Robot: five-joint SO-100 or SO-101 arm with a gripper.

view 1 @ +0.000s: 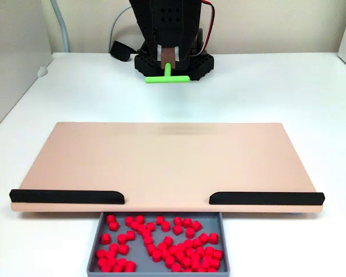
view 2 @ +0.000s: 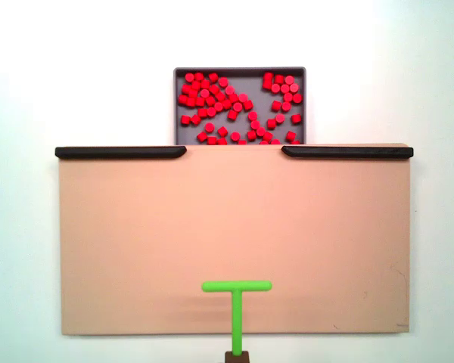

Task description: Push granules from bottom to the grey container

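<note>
Many red granules lie inside the grey container, which sits against the tan board's edge at the gap between two black strips. I see no granules on the board. My gripper is at the opposite side, near the arm's base, shut on the stem of a green T-shaped pusher. In a fixed view from above, the crossbar hangs over the board, far from the container.
Two long black strips line the board's edge on either side of the container. The arm's black base stands on the white table beyond the board, with cables behind it.
</note>
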